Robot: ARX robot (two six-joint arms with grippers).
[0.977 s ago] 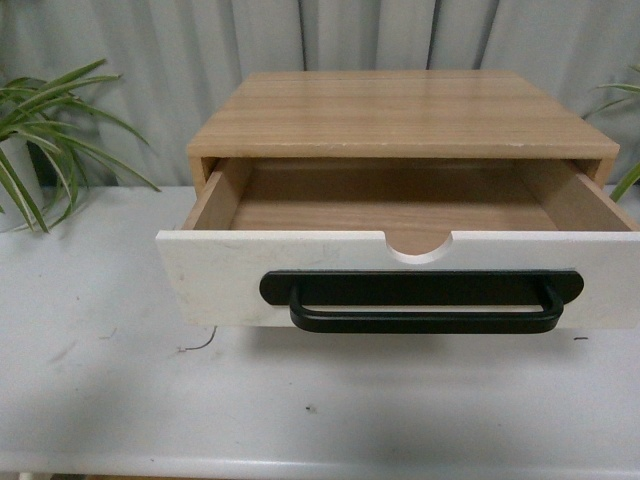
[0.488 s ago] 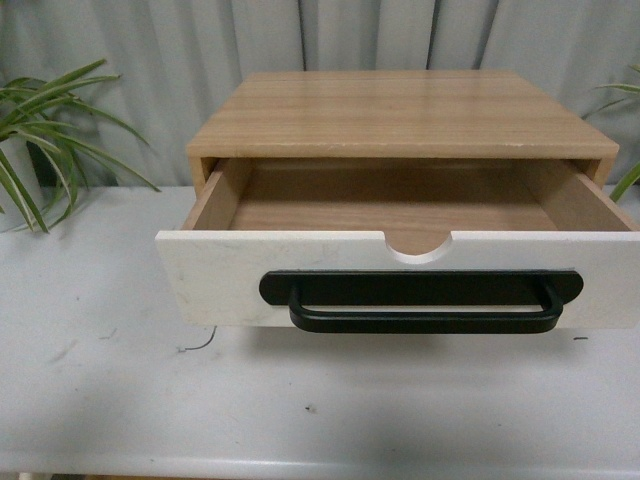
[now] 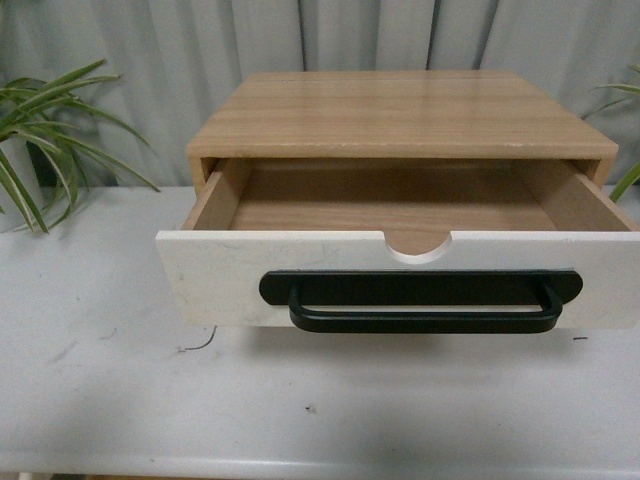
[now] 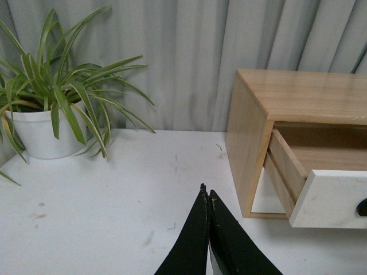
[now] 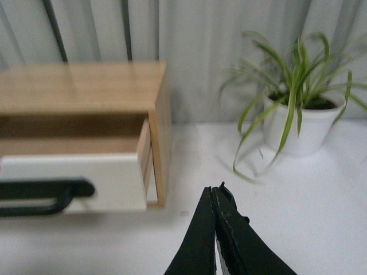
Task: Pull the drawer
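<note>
Front view – drawer: the drawer point(image 3: 400, 275) stands pulled well out of the wooden cabinet point(image 3: 400, 112), its white front toward the camera; its wooden inside shows bare, with nothing in it.
Front view – handle: one long black bar handle point(image 3: 422, 302) on a black backplate, below a half-round notch in the top edge.
Front view – count: one cabinet, one drawer, on a white table point(image 3: 100, 400); leaves of a potted plant point(image 3: 45, 140) at the far left, a few more leaves at the right edge. Neither arm shows here.
Left wrist view – container: the cabinet's side and the open drawer's corner, white front, show; what can be seen of the inside is bare wood.
Left wrist view – count: one white-potted plant point(image 4: 40, 123) on the table, well apart from the cabinet.
Left wrist view – jaws: the left gripper point(image 4: 206, 197) has its black fingers pressed together, holding nothing, over bare table, clear of the drawer.
Right wrist view – container: the drawer is out, blurred, with the end of the handle visible.
Right wrist view – count: one second white-potted plant point(image 5: 298, 123) beside the cabinet.
Right wrist view – jaws: the right gripper point(image 5: 213, 195) has its fingers together, empty, apart from the drawer.
</note>
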